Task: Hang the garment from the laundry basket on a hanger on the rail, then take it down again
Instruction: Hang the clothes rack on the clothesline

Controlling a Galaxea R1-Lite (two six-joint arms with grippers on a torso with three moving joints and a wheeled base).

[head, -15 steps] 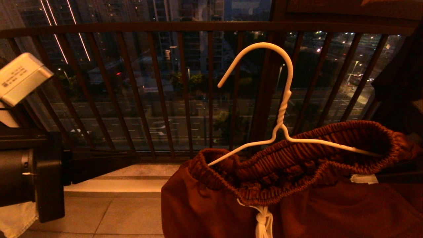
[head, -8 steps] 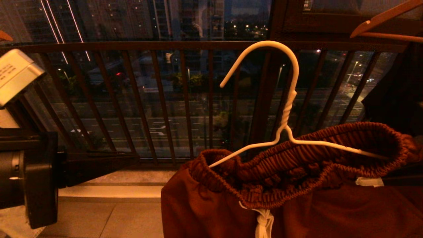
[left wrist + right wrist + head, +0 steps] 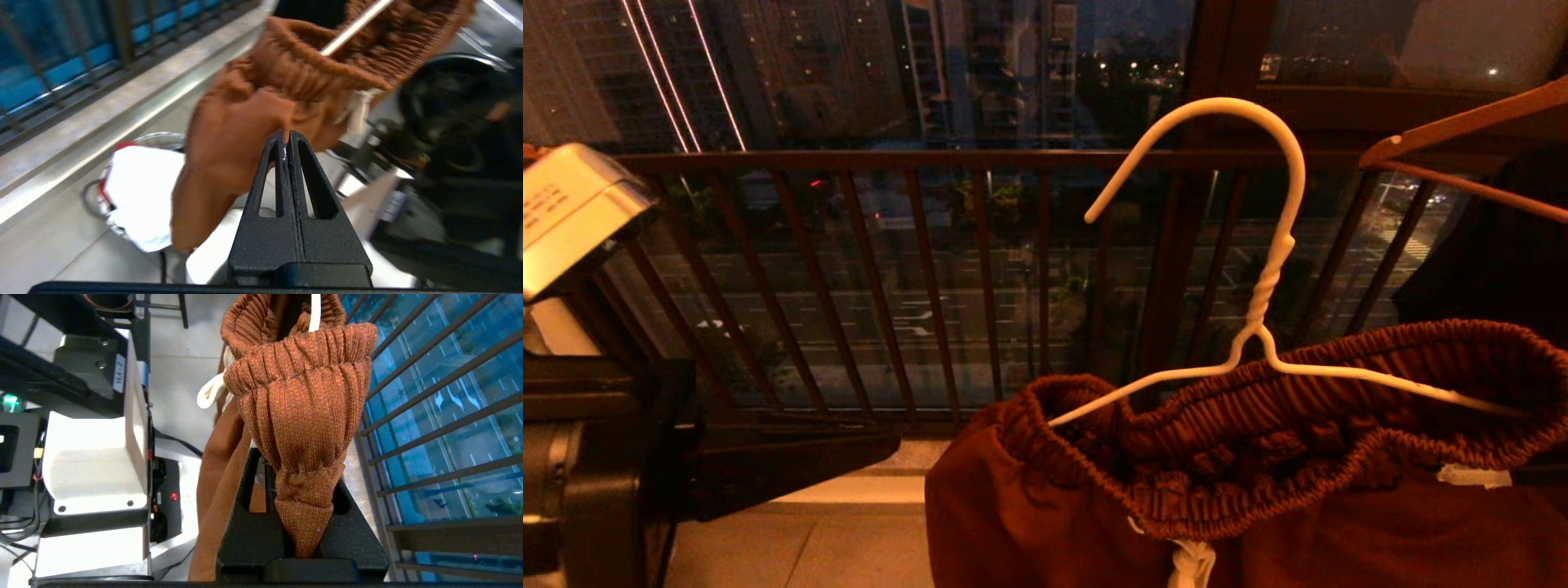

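**Entry: shorts on wire hanger, carried toward the rail — risks noted**

Item. We hold the shorts with the hanger already threaded through the waistband. The wire arms sit inside the gathered elastic; the hook stands upright above it, in front of the balcony railing.

Grip. Our right gripper is clamped on a bunched fold of the waistband at the hanger's far end. We cannot tell whether the wire itself is caught between the jaws or only cloth. Our left gripper has its jaws pressed together on nothing and hangs just beside the shorts, on the side away from the right gripper.

Not located. The rail is not in view. A wooden hanger shows above and beyond the waistband, which we judge marks roughly where the rail runs.

Basket. The laundry basket sits on the floor below the shorts, with a white cloth in it.

Risks, as we judge them:
- Only one end of the waistband is pinched. The hanger could tip about that end and its hook swing off line.
- If only cloth is held, the wire may slide out through the elastic.
- The hook may snag the wooden hanger on the way up.
- The loose end nearest the left gripper may slip off the wire arm, dropping that side.
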